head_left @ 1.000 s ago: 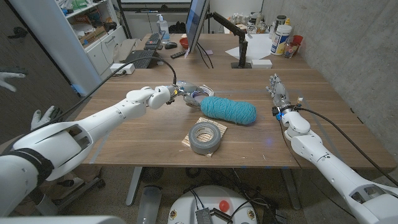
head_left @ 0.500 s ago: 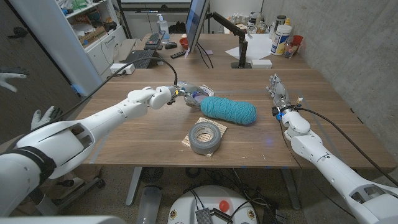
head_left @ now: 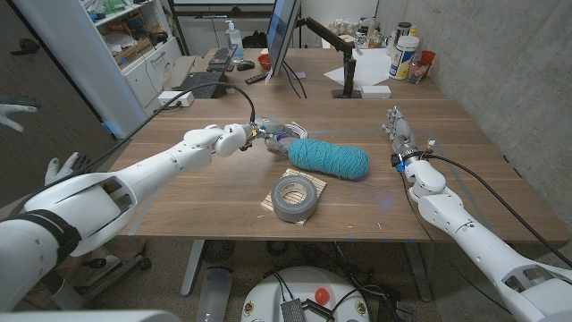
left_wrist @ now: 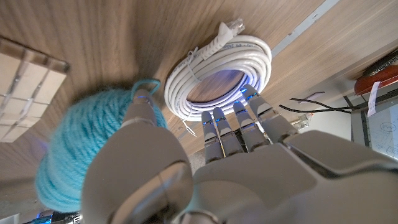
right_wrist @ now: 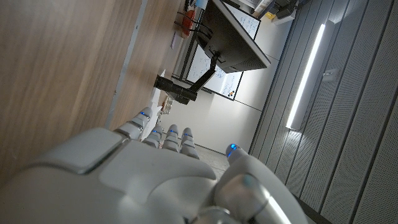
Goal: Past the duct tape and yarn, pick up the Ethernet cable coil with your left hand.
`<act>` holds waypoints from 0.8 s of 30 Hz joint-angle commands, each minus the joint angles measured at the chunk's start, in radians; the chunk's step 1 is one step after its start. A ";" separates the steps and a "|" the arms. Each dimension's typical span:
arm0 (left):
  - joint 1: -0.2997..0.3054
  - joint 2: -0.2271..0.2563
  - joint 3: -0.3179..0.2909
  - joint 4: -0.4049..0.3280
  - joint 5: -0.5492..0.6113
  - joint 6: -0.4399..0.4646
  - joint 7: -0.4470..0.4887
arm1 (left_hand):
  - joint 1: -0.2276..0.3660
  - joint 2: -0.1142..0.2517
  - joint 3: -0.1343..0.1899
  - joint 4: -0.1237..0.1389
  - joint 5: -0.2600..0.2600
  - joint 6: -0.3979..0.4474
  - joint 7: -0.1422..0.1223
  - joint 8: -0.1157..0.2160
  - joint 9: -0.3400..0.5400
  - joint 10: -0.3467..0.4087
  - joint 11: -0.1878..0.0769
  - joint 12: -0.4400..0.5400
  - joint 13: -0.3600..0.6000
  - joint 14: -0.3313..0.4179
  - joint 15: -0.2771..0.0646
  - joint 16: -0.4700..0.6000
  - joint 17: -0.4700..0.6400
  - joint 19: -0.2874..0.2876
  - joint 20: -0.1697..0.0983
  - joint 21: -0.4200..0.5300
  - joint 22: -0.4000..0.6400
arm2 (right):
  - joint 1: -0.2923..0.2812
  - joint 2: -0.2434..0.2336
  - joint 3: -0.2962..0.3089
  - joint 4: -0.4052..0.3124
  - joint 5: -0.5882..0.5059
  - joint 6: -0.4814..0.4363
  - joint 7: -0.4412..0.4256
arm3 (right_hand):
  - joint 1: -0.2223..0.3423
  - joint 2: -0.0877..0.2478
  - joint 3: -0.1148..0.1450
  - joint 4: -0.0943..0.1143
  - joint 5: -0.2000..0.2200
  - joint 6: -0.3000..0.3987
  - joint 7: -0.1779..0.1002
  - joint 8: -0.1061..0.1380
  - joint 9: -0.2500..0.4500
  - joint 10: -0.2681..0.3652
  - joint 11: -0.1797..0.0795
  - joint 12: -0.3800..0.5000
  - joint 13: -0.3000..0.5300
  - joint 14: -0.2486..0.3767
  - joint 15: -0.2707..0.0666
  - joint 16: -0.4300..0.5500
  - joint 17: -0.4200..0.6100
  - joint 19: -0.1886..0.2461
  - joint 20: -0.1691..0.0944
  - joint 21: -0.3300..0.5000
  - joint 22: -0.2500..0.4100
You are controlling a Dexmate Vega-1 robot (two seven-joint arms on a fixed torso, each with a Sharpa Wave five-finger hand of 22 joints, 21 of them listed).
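Observation:
The white Ethernet cable coil (head_left: pixel 288 134) lies behind the teal yarn skein (head_left: pixel 329 158), on its far left side. A grey duct tape roll (head_left: pixel 297 197) sits nearer the front edge on a small slatted board. My left hand (head_left: pixel 261 131) is at the coil's left side. In the left wrist view the hand (left_wrist: pixel 205 168) has its fingers stretched out, their tips over the coil's (left_wrist: pixel 249 53) near rim, and its thumb over the yarn (left_wrist: pixel 81 143); it holds nothing. My right hand (head_left: pixel 398 130) stands with its fingers extended on the table's right side, away from everything.
A monitor (head_left: pixel 281 36) and a keyboard (head_left: pixel 204 83) stand at the table's back left. A monitor-arm base (head_left: pixel 347 85), papers and bottles (head_left: pixel 404 55) are at the back right. A concrete wall runs along the right side.

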 commanded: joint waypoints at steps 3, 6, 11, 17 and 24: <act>0.003 0.007 0.000 -0.002 0.000 0.003 -0.004 | -0.002 0.013 -0.007 0.002 0.006 0.008 0.002 0.005 0.003 0.007 0.000 -0.003 0.005 0.014 -0.101 0.005 0.005 0.009 0.000 0.001 0.002 | 0.000 -0.001 -0.002 -0.004 -0.001 -0.007 -0.003 | -0.003 0.081 0.005 0.001 0.001 0.004 -0.004 0.002 0.005 -0.005 0.001 -0.003 0.003 -0.009 -0.041 0.003 0.002 -0.005 -0.002 0.000 0.004; 0.003 0.006 0.000 0.001 -0.001 0.002 -0.003 | -0.003 0.013 -0.007 0.003 0.006 0.009 0.002 0.006 0.003 0.007 0.000 -0.003 0.005 0.014 -0.101 0.005 0.006 0.009 0.000 0.001 0.002 | 0.000 -0.001 -0.001 -0.005 0.000 -0.008 -0.003 | -0.003 0.081 0.005 0.001 0.000 0.004 -0.005 0.002 0.005 -0.005 0.001 -0.002 0.003 -0.008 -0.041 0.003 0.002 -0.005 -0.002 0.000 0.004; 0.002 0.004 0.000 0.003 -0.002 0.001 0.001 | 0.000 0.016 -0.006 0.002 0.007 0.012 0.002 0.007 0.003 0.008 0.000 -0.003 0.006 0.015 -0.102 0.005 0.005 0.009 0.000 0.002 0.002 | 0.001 -0.001 -0.002 0.000 -0.001 -0.002 0.001 | -0.003 0.081 0.005 0.001 0.000 0.004 -0.004 0.002 0.005 -0.005 -0.001 -0.002 0.003 -0.008 -0.041 0.004 0.002 -0.005 -0.002 0.000 0.004; -0.003 0.000 0.002 0.010 -0.002 0.003 -0.007 | 0.035 0.044 0.011 -0.008 0.011 0.011 0.000 0.007 0.002 0.008 0.000 -0.004 0.007 0.016 -0.103 0.005 0.005 0.010 0.000 0.002 0.002 | 0.000 -0.001 -0.001 -0.003 0.001 -0.006 -0.002 | -0.003 0.081 0.006 0.001 0.000 0.005 -0.004 0.002 0.005 -0.006 -0.001 -0.002 0.003 -0.008 -0.040 0.004 0.002 -0.005 -0.002 0.001 0.004; -0.018 -0.021 0.019 0.044 0.006 -0.001 -0.004 | 0.078 0.058 0.025 -0.025 0.007 0.003 0.002 0.004 0.002 0.002 -0.001 -0.008 0.008 0.012 -0.102 0.002 0.003 0.008 -0.002 0.000 0.002 | 0.000 0.000 0.000 -0.004 0.003 -0.011 -0.005 | -0.003 0.081 0.006 0.001 0.000 0.005 -0.004 0.002 0.005 -0.006 -0.004 -0.002 0.003 -0.009 -0.042 0.004 0.002 -0.004 -0.002 0.001 0.004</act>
